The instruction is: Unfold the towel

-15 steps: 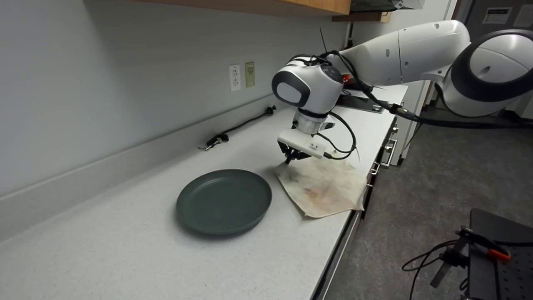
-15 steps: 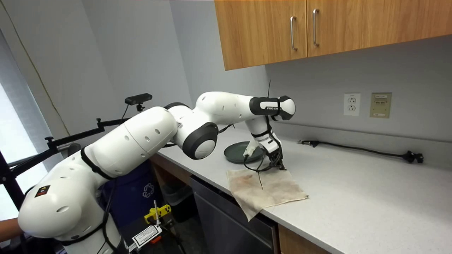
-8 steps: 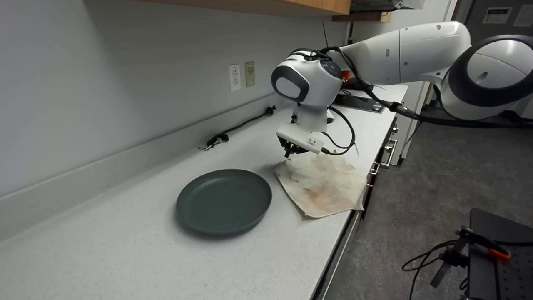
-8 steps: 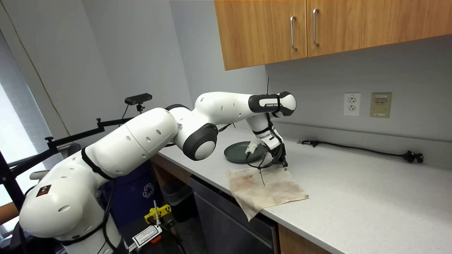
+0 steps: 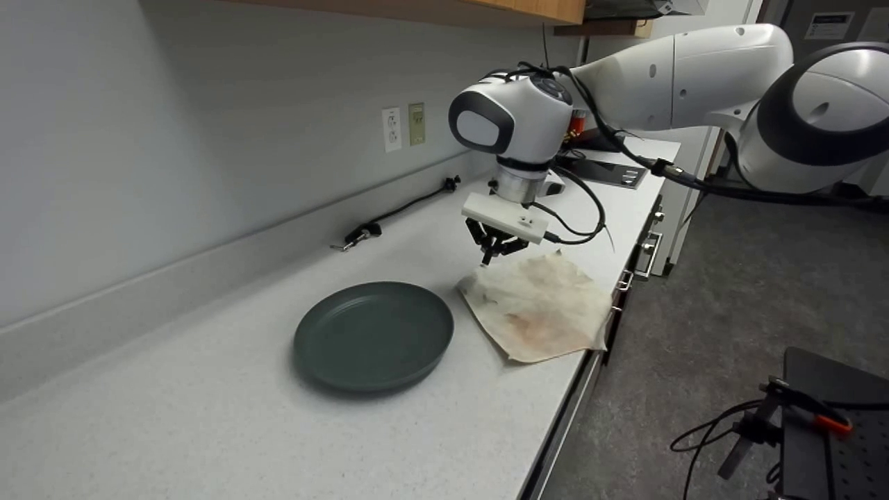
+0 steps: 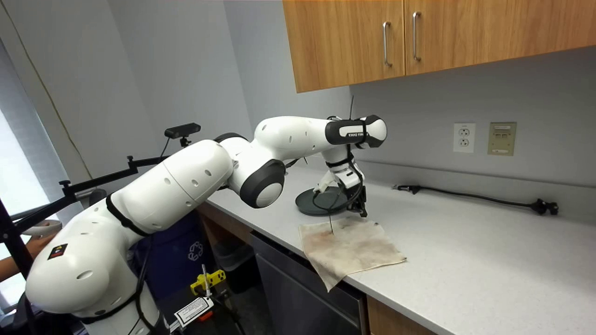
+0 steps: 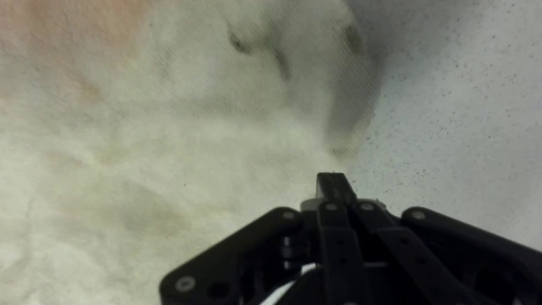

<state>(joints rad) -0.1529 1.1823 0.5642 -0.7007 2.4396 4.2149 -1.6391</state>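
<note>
The pincer, squeezed together with nothing in it, is lifted a bit higher above the towel, which is left spread on the counter near the plate, partly hanging off, so the unfolding seems almost done.

Towel: cream, creased, left of the jaws and beyond them in the wrist view
Jaws: black, pressed together, tips seen against the towel's edge
Towel's dark smudges: beyond the jaws' tips
Towel's rusty stain: beyond the jaws, well left
Bench: pale, speckled, right of the jaws
</note>
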